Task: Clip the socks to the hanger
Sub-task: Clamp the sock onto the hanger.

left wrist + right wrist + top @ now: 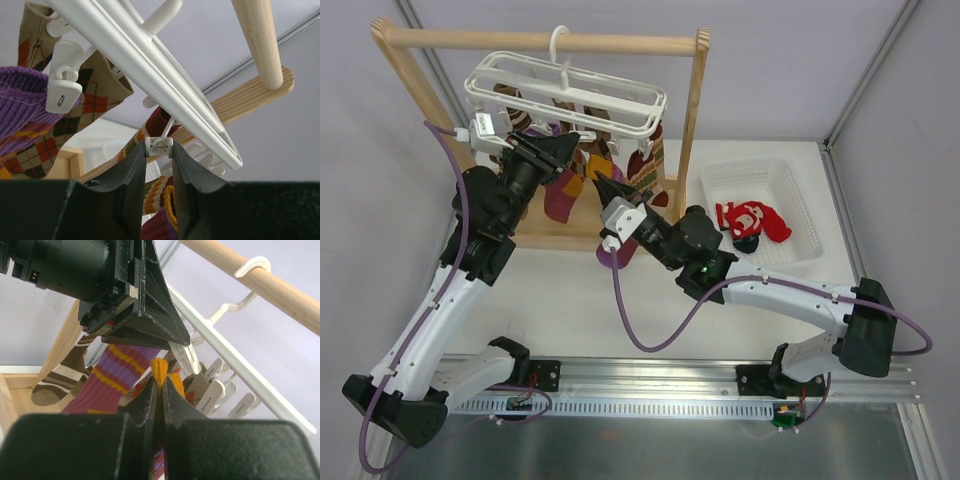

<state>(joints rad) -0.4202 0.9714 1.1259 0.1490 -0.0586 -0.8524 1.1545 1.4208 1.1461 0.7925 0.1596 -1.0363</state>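
Observation:
The white hanger [582,88] hangs by its hook from the wooden rack's bar. My left gripper [572,143] is shut on one small white clip [159,144] under the hanger rail [150,65]. My right gripper [602,183] is shut on the orange cuff [159,371] of a magenta-purple sock and holds it just below that clip [182,356]. The same cuff shows below my left fingers [176,210]. A second magenta sock [107,375], a brown argyle sock [87,102] and a brown-white striped sock [57,377] hang from other clips. A red sock [752,218] lies in the basket.
The wooden rack [695,110] stands at the back of the table with its bar [255,282] just above the hanger. A white plastic basket [790,180] sits to the right of the rack. Several free clips [220,390] dangle beside my right gripper.

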